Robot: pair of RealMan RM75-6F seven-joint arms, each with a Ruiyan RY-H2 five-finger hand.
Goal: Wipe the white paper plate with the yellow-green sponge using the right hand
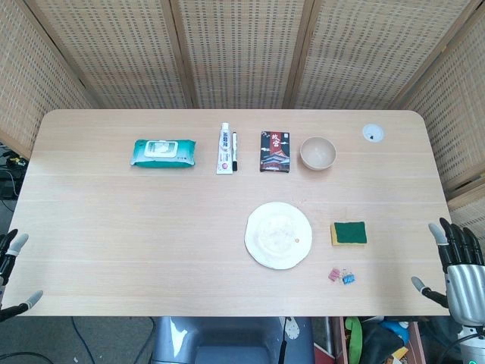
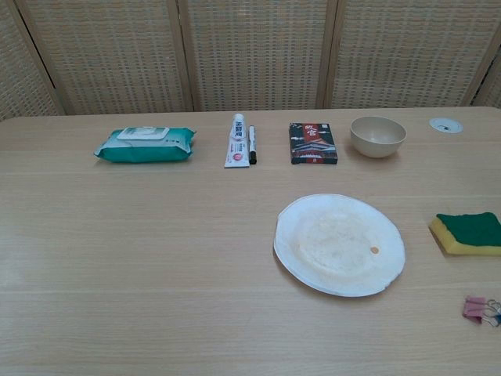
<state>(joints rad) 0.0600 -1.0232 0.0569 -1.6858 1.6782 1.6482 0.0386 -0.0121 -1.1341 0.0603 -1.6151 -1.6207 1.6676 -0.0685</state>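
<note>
The round white paper plate (image 1: 278,235), thin and faintly stained, lay flat right of centre on the pale wood-grain counter (image 1: 136,227). Just right of it sat the rectangular sponge (image 1: 348,233), green scouring face over yellow foam. The right robot hand (image 1: 458,265) hung at the lower right edge, fingers spread, holding nothing; the left robot hand (image 1: 11,269) likewise at lower left. Woven rattan screens (image 1: 242,53) stood behind.
</note>
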